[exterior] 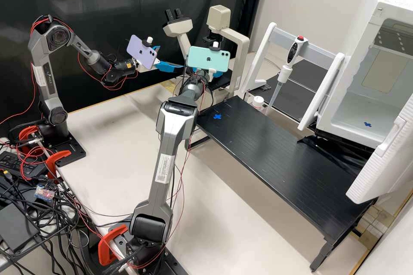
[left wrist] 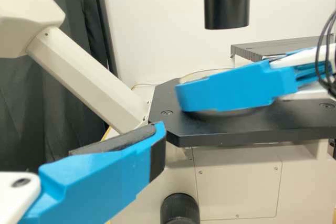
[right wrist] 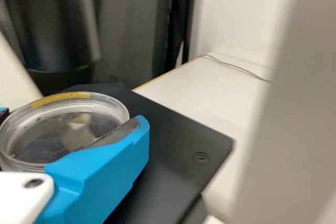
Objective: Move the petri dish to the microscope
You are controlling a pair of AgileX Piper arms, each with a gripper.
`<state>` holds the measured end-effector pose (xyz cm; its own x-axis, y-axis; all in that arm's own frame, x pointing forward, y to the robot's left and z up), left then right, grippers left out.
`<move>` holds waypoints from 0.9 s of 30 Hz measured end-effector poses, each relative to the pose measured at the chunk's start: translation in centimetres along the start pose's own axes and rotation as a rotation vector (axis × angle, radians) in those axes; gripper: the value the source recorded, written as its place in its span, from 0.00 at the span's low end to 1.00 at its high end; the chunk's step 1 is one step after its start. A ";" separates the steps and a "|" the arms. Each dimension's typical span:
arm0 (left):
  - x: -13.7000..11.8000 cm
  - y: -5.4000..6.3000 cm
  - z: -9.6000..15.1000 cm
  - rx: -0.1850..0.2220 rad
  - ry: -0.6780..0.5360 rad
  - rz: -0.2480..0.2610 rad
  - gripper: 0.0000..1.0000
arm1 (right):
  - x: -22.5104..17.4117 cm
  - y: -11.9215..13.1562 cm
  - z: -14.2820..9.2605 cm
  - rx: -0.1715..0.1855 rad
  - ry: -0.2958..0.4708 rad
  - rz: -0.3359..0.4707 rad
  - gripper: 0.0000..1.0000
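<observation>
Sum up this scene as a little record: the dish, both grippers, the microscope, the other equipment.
Dish: clear, round, at the microscope's black platform; touching or not, unclear
Right gripper: gripping the dish
Left gripper: open, near the microscope
Microscope: cream body
Pipette: on a white stand
Cabinet: white, door open

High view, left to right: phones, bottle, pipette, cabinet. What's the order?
Lavender phone → mint-green phone → small white-capped bottle → red-topped pipette → open white cabinet.
</observation>
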<state>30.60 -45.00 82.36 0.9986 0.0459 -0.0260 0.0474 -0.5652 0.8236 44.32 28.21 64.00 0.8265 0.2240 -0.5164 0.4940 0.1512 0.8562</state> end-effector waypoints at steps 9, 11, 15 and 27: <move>0.0 0.0 0.0 0.000 0.000 0.000 1.00 | 0.0 0.3 0.4 -0.022 -0.051 0.034 0.00; 0.0 0.0 0.0 0.000 0.000 0.000 1.00 | 0.0 0.3 0.4 -0.032 -0.060 0.041 0.00; 0.0 0.0 0.0 0.000 0.000 0.000 1.00 | 0.0 0.1 -0.1 -0.061 -0.059 0.038 0.00; 0.0 0.0 0.0 0.000 0.000 0.000 1.00 | 0.7 -0.3 -0.3 -0.115 -0.085 0.026 0.00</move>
<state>30.60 -45.00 82.36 0.9986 0.0459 -0.0260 0.0474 -0.5652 0.8236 44.68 28.66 63.35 0.8611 0.1475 -0.4866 0.4418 0.2568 0.8596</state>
